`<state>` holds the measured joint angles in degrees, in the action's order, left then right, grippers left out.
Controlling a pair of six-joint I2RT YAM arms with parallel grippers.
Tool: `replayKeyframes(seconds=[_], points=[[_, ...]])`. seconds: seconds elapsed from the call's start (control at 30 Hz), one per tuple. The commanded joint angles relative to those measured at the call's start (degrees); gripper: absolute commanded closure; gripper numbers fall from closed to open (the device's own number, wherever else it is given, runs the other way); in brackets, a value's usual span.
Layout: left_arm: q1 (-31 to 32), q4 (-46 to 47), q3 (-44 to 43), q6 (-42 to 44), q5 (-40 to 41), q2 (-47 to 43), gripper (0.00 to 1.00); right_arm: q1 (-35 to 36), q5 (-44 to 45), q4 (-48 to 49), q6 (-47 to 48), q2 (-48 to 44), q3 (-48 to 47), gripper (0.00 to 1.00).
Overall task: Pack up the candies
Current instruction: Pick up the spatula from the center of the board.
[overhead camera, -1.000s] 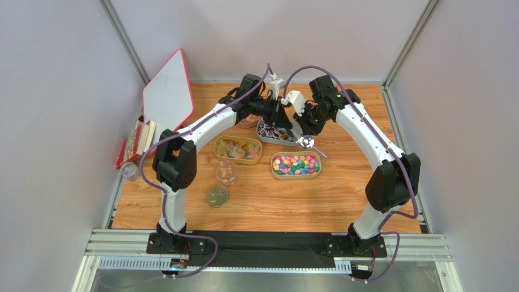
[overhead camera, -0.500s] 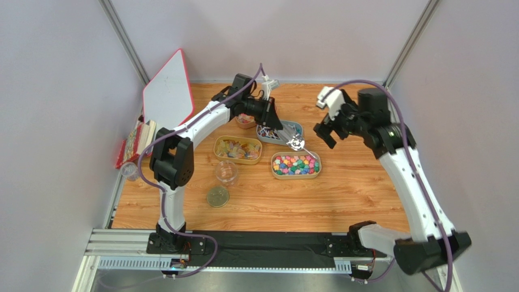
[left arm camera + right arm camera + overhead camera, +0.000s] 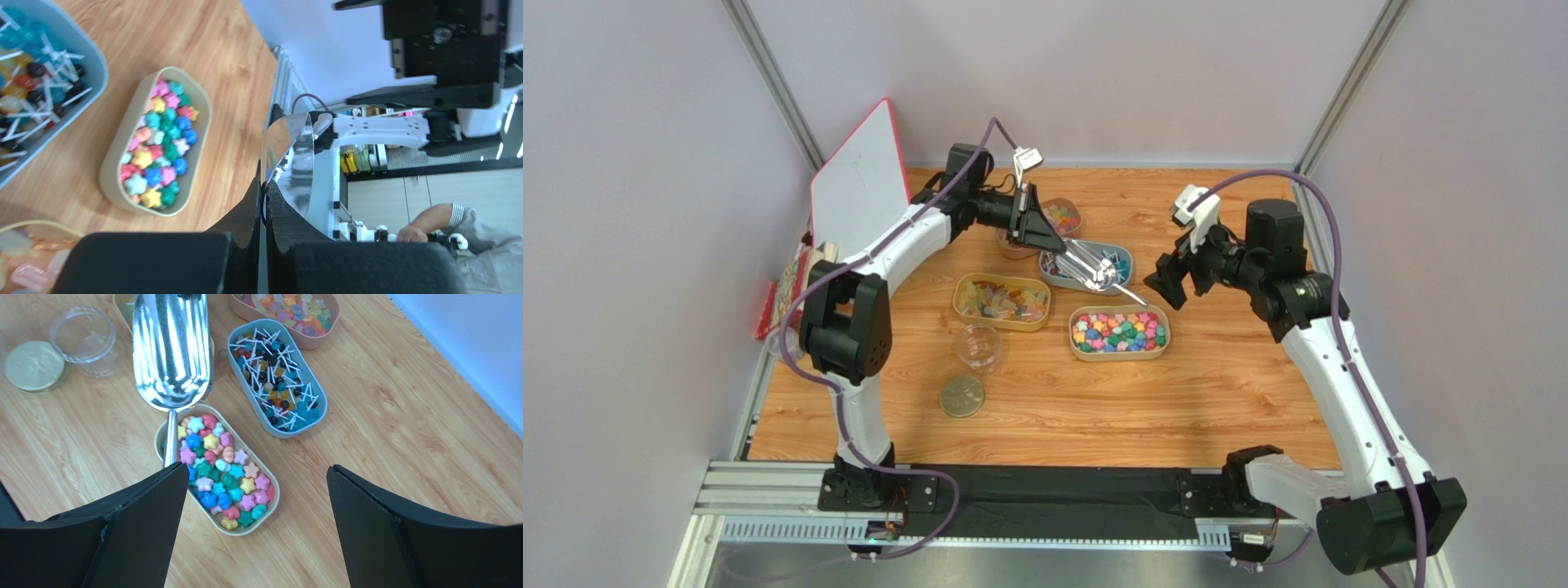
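My left gripper is shut on a shiny metal scoop at its bowl end, above the trays. The thin handle points toward my right gripper, which hangs open and empty just right of it. Candies fill four oval trays. Bright star-shaped ones lie under the handle. Stick candies fill the blue-grey tray. Golden ones are on the left and red-orange ones at the back. No candy shows in the scoop.
A small clear jar stands open in front of the golden tray, its gold lid beside it. A red-edged white board, books and a small cup sit along the left edge.
My right gripper opened, let go of the scoop and pulled away to the right. My left gripper kept the scoop and swung it back and left over the blue-grey tray.
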<state>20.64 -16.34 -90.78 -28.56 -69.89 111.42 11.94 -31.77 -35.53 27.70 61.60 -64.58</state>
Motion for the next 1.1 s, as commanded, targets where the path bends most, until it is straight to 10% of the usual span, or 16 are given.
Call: replayKeyframes(seconds=[0.0,0.5,1.07], points=[[0.2,7.3,-0.4,-7.2,-6.8,-6.6,1.0,1.0,-5.3,3.1,-4.9,1.8,-6.9,0.13],[-0.1,8.5,0.9,-7.8,-6.5,-5.3,1.0,4.1,-11.2,1.5,-4.3,-1.6,-5.7,0.23],[-0.2,6.8,-1.6,-5.7,-3.9,-4.5,1.0,12.5,4.5,6.3,-0.2,-3.1,2.3,0.35]])
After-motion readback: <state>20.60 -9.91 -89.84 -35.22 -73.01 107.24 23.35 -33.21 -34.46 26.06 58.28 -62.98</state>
